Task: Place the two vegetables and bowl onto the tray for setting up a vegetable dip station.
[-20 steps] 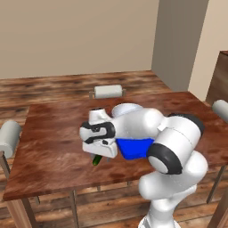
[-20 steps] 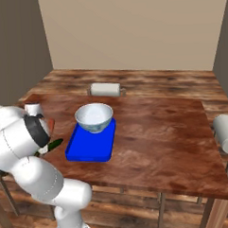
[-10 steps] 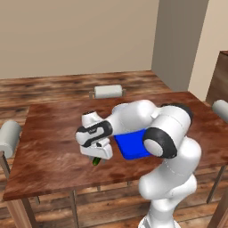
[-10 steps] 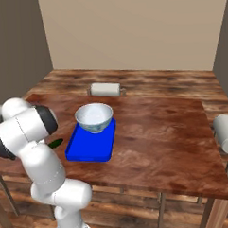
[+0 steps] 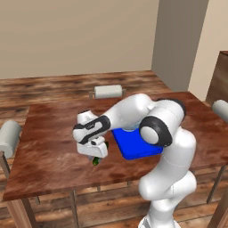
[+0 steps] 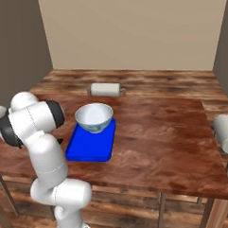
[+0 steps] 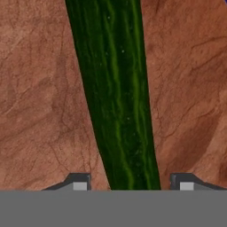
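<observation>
A slim dark green cucumber (image 7: 116,88) lies flat on the wooden table, running up through the hand view. My gripper (image 7: 131,181) is down over it, with one fingertip (image 7: 80,181) on each side and a gap of bare wood between each tip and the cucumber, so it is open around it. In the left base view the gripper (image 5: 97,153) sits low on the table, left of the blue tray (image 5: 133,147), with the cucumber's end (image 5: 95,161) poking out beneath it. The pale bowl (image 6: 94,117) stands on the far end of the tray (image 6: 89,149).
A chair with a white, roll-shaped back stands behind the table's far edge. Two more chairs sit off the sides, one at the left (image 5: 9,138) and one at the right (image 6: 225,131). The table's front edge (image 5: 67,180) runs close below the gripper.
The hand has come down lower over the cucumber and a little to the left, and the elbow has swung up. Bowl and tray have stayed put.
</observation>
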Motion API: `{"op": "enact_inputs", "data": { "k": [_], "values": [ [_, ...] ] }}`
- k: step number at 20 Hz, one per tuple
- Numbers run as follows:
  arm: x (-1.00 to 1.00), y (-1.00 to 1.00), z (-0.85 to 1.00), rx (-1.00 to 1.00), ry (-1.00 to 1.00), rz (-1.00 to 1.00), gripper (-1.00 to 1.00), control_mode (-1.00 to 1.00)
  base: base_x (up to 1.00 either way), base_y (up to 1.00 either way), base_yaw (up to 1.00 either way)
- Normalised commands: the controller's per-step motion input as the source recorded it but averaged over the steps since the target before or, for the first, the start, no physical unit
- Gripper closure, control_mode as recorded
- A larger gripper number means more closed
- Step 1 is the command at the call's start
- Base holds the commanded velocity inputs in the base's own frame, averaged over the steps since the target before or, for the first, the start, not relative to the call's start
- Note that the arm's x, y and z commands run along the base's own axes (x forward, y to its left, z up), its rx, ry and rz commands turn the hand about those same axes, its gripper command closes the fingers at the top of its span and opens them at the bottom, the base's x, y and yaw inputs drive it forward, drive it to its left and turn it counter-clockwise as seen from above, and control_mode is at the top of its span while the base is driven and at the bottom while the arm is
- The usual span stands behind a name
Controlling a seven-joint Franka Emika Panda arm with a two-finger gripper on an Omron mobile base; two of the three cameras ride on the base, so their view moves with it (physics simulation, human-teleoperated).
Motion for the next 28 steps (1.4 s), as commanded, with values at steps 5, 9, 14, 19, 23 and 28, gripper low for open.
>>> {"op": "enact_inputs", "data": {
  "k": [5,9,14,19,23,28],
  "values": [
    [-0.07,0.02,-0.18,-0.01,0.05,-0.06,1.0,-1.0,0.0,0.0,0.0],
    [-0.19,-0.07,-0.21,-0.02,0.01,-0.05,1.0,-1.0,0.0,0.0,0.0],
    [-0.23,-0.15,-0.24,0.0,0.0,-0.04,1.0,-1.0,0.0,0.0,0.0],
    [-0.26,-0.14,-0.26,0.0,-0.01,-0.05,1.0,-1.0,0.0,0.0,0.0],
    [-0.34,-0.14,-0.25,0.0,-0.08,-0.1,1.0,-1.0,0.0,0.0,0.0],
    [-0.29,-0.13,-0.14,0.0,-0.1,-0.14,1.0,-1.0,0.0,0.0,0.0]
  ]
}}
